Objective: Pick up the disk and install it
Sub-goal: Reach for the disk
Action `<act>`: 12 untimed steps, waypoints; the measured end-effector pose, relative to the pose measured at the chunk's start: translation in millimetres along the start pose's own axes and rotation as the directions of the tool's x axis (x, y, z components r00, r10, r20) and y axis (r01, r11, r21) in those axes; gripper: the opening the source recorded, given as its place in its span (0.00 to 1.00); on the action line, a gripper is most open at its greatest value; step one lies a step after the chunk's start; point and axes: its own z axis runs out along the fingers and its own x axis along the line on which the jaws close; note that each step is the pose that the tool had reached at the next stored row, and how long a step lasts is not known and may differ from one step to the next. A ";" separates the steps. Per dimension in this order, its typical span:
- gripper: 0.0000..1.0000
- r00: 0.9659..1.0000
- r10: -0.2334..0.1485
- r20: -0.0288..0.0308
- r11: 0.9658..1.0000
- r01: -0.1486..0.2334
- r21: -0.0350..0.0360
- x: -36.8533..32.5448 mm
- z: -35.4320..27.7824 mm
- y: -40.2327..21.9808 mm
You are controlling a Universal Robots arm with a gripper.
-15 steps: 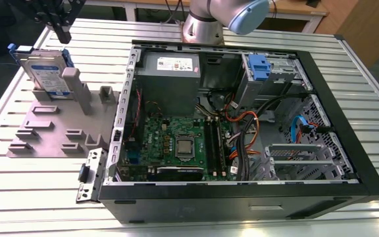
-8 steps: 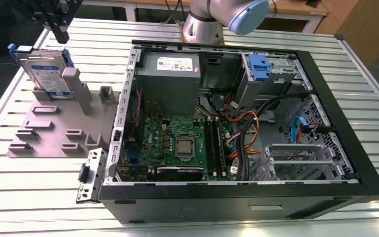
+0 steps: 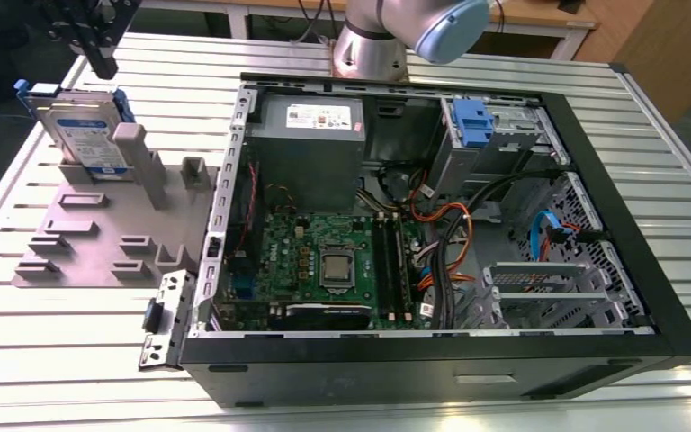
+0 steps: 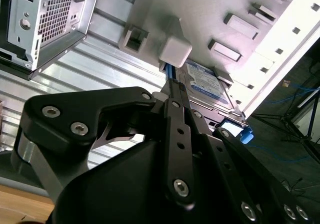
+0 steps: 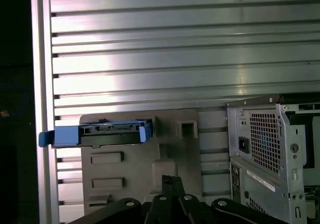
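Currently the flat rectangular silver disk (image 3: 79,130), with a white-and-blue label on its face and blue plastic carrier rails along its edges, stands upright on edge in a slot of the grey moulded plastic fixture (image 3: 82,236), at the exterior view's left. The fixture lies flat on the ribbed aluminium table (image 3: 58,346), just beside the open black computer case (image 3: 442,364). The black two-fingered gripper (image 3: 105,68) hangs above the disk, apart from it, fingers pointing down. In both wrist views the fingers look drawn together at their tips, with nothing held between them. In the first wrist view the gripper (image 5: 171,180) looks down on the fixture (image 5: 130,166), and the disk (image 5: 100,134) shows edge-on as a blue band, with the table's slats (image 5: 175,59) beyond it and the case's perforated rear panel (image 5: 265,144) to one side. In the second wrist view the gripper (image 4: 173,87) points toward the disk's label (image 4: 205,82). Inside the case lie a grey boxy power supply (image 3: 309,135) and a green circuit board (image 3: 321,261).
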 end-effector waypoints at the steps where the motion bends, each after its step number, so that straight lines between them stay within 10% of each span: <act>1: 0.11 1.000 0.000 0.000 1.000 0.000 0.000 1.4 0.1 0.0; 12: 0.11 1.000 0.000 0.000 1.000 0.000 0.000 5.0 0.3 -0.3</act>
